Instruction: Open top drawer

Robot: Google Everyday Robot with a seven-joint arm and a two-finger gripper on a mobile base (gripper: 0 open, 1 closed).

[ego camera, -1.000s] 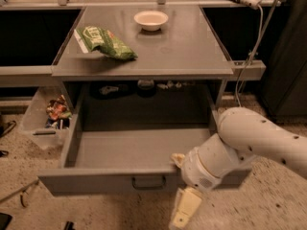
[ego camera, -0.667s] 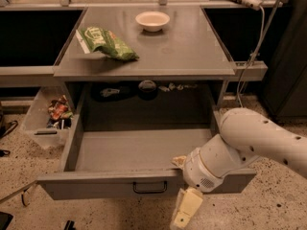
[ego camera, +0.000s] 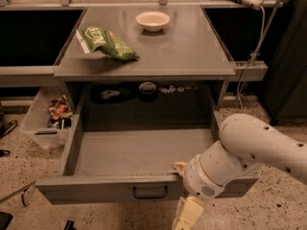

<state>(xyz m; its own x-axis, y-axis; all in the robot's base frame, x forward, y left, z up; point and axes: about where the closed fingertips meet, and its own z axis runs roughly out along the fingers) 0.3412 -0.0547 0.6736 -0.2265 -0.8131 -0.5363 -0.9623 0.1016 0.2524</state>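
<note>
The wide grey metal top drawer (ego camera: 96,191) stands pulled far out, just above the cream gripper (ego camera: 187,215); that is fully open. The drawer is rigid and probably weighty, so grasp its small dark bar handle (ego camera: 150,192), just to the left.

Top drawer (ego camera: 96,193): wide grey metal, pulled far out, level; dark bar handle (ego camera: 150,191) just up-left of pincer (ego camera: 188,213) below its front.

The top drawer (ego camera: 86,191) is grey, with a dark handle (ego camera: 150,192) on its near front. The table (ego camera: 192,47) is grey too. On it are a green bag (ego camera: 108,43) with white letters and a creamy white bowl (ego camera: 152,20). The gripper (ego camera: 186,215), near and just right of the handle, is pale yellow. Its arm (ego camera: 254,147) is white. The floor (ego camera: 283,210) is sandy with dark specks.
</note>
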